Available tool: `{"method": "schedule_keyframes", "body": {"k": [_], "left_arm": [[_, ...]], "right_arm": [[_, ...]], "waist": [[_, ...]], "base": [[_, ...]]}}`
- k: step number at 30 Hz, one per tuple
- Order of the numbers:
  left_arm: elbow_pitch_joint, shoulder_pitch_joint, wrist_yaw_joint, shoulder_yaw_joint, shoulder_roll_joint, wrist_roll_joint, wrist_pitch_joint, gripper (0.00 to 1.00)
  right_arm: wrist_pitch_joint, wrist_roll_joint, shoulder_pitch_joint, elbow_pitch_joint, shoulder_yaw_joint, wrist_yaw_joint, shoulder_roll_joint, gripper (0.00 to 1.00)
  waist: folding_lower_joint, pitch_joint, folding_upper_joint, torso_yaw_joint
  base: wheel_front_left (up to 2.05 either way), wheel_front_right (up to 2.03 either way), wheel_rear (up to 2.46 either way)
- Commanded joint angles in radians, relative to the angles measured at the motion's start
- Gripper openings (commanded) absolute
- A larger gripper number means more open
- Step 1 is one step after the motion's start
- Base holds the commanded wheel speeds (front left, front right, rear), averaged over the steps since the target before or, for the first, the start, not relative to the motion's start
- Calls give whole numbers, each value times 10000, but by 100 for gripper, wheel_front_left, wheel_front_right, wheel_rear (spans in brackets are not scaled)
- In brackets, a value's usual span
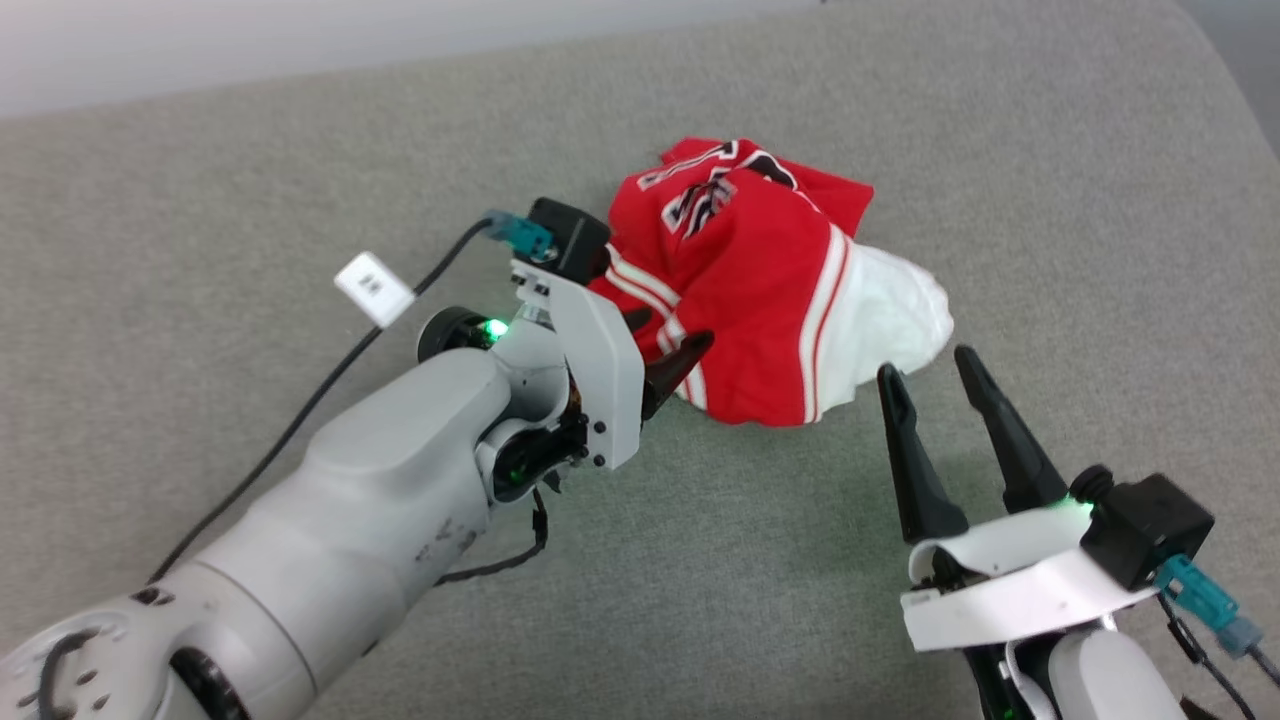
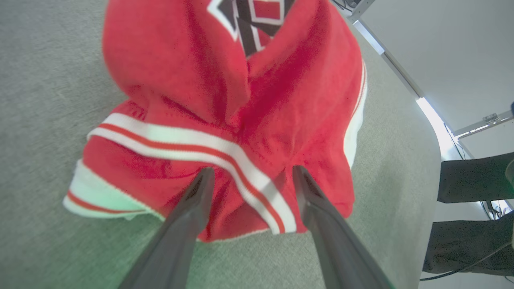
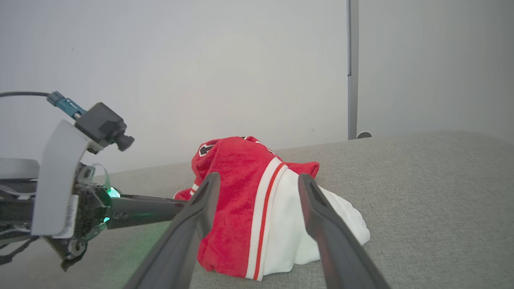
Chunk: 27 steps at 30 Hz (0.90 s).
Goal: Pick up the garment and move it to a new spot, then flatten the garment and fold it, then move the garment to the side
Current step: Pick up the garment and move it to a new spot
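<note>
Judging garment (image 1: 760, 290): seemed soft, light, limp | left gripper (image 2: 253, 170) spread, tips against striped trim (image 2: 180, 142), perhaps hem | right gripper (image 1: 925, 360) gaped empty | trim edge suited pinching.

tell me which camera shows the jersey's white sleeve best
Head view: the white sleeve lies unblocked at the right edge of the jersey. Right wrist view shows the sleeve side-on, partly behind a finger of the right claw. Left wrist view shows mostly red cloth and striped trim.
</note>
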State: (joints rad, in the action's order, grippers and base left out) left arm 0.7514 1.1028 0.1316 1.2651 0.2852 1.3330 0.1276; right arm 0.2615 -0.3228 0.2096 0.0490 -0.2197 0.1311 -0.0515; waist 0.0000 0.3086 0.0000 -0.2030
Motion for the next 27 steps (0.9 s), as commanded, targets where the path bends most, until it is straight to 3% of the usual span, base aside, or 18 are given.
{"method": "schedule_keyframes", "body": {"k": [1, 8, 16, 21, 27], "left_arm": [[-172, -220, -17, -71, 69, 196, -294, 100], [-855, -1079, -17, -287, 612, 736, -1608, 100], [-1467, -3143, -17, -933, 1246, 1723, -3340, 100], [-1836, -4208, -17, -1441, 1564, 2073, -3780, 100], [-2088, -5739, -46, -2629, 1940, 1378, -3927, 100]], "right_arm": [[53, 123, -197, 62, 41, -7, 17, 100], [53, 646, -760, 363, 214, -7, 17, 100], [53, 976, -1665, 696, 680, -7, -74, 100], [-11, 995, -2202, 675, 1050, -7, -226, 100], [-237, 954, -2865, 425, 1492, -7, -302, 100]], "waist": [[0, -428, 0, 219], [0, -1145, 0, 537], [0, -1984, 0, 1050], [0, -2295, 0, 1386], [0, -2617, 0, 1712]], "base": [[0, 0, 0], [0, 0, 0], [0, 0, 0], [0, 0, 0], [0, 0, 0]]}}
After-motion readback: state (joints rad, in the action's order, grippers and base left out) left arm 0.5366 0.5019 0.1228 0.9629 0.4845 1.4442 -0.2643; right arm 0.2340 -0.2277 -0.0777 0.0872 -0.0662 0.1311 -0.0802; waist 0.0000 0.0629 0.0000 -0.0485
